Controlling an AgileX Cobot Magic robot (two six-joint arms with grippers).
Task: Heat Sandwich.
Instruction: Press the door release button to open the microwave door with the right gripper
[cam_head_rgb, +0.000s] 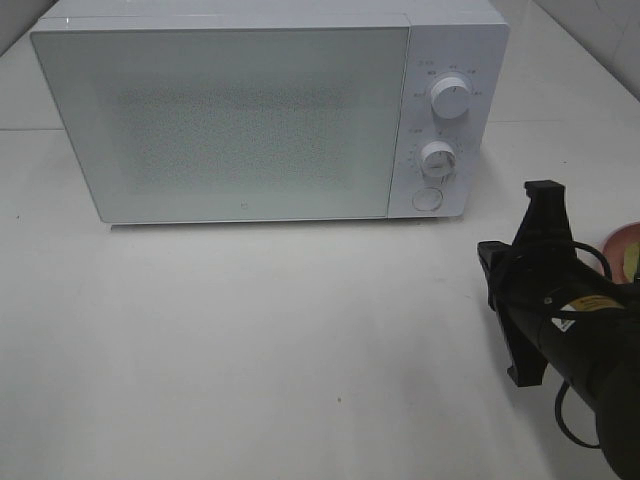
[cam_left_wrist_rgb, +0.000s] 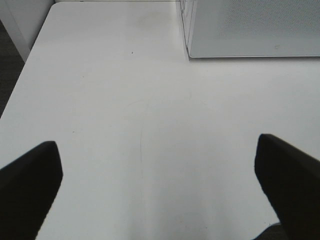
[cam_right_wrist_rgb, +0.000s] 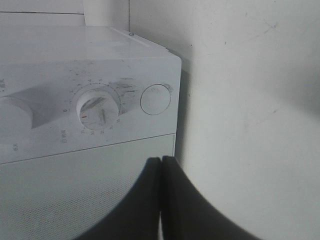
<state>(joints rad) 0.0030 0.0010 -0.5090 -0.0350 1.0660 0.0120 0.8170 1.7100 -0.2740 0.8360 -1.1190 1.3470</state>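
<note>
- The left gripper (cam_left_wrist_rgb: 156, 147) hangs over bare white table (cam_left_wrist_rgb: 125, 90), off the near left corner of the microwave (cam_head_rgb: 270, 110). Its jaws are spread wide and hold nothing. It does not show in the high view.
- The microwave's door (cam_head_rgb: 225, 125) is shut and flush with the front. Its frosted panel hides the inside.
- On the control strip right of the door sit the upper knob (cam_head_rgb: 452, 98), the lower knob (cam_head_rgb: 438, 158) and, lowest, the round button (cam_head_rgb: 427, 199).
- The right gripper (cam_head_rgb: 490, 262) is pinched fully closed with nothing between its fingers. It sits in front of and a little right of the control strip, clear of the microwave. In its wrist view the joined fingertips (cam_right_wrist_rgb: 161, 170) point toward the microwave's front near the button but do not touch it.
- A pink plate (cam_head_rgb: 622, 238) is cut off at the far right edge of the table. The yellow-green sliver (cam_head_rgb: 633, 258) on it may be the sandwich, but too little shows to be sure. Neither gripper holds it.
- Judgement: the step in hand is opening the door, the first part of the task. The closed right fingers look set to act as a poker.
- The next move calls for lining the fingertips squarely on the round button and pushing straight in. It must miss the lower knob just above, and the door's swing path must stay clear.
</note>
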